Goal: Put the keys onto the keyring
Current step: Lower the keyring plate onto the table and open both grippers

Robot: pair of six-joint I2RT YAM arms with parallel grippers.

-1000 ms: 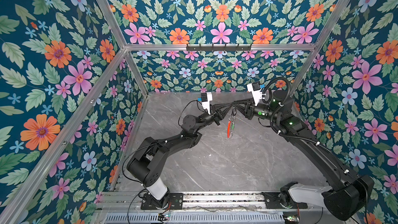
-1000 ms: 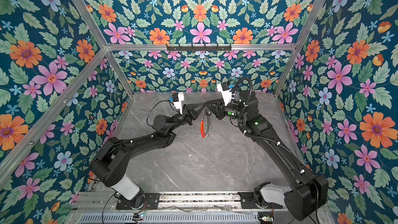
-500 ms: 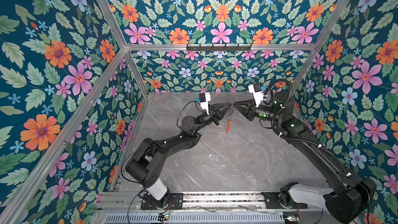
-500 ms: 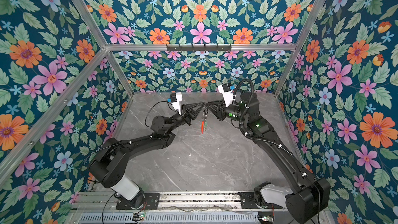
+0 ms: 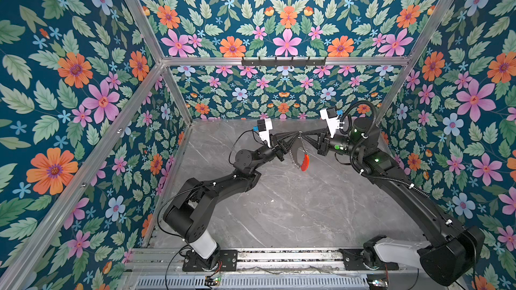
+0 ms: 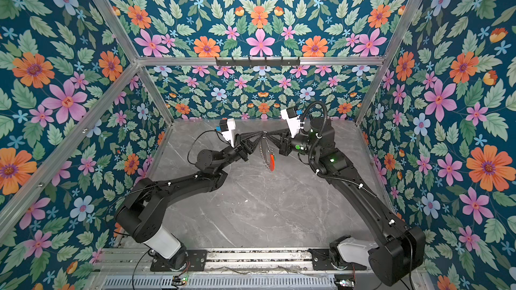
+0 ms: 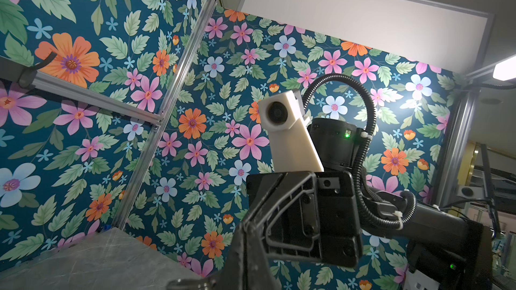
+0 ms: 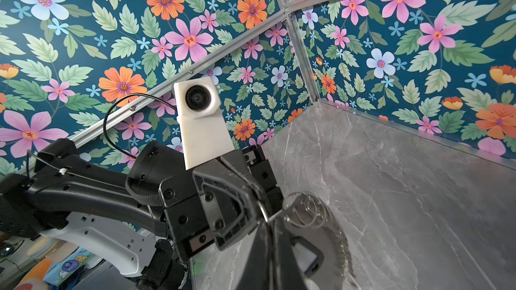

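The keyring hangs in the air above the grey table in both top views, with its red arc lowest. Its top sits where the left gripper and the right gripper meet tip to tip. Both are clenched, the left one on the keyring's top edge. Whether the right one pinches anything is too small to tell. In a top view a green tag shows beside the red arc; the keys themselves cannot be made out.

The left wrist view is filled by the right gripper's body. The left gripper's own tips are a dark blur cut off at the frame edge, and the keyring is hidden.

In the right wrist view the left fingers narrow to a point at a bunch of silver split rings. The keyring's fringed rim runs out of frame, partly behind a blurred dark finger.
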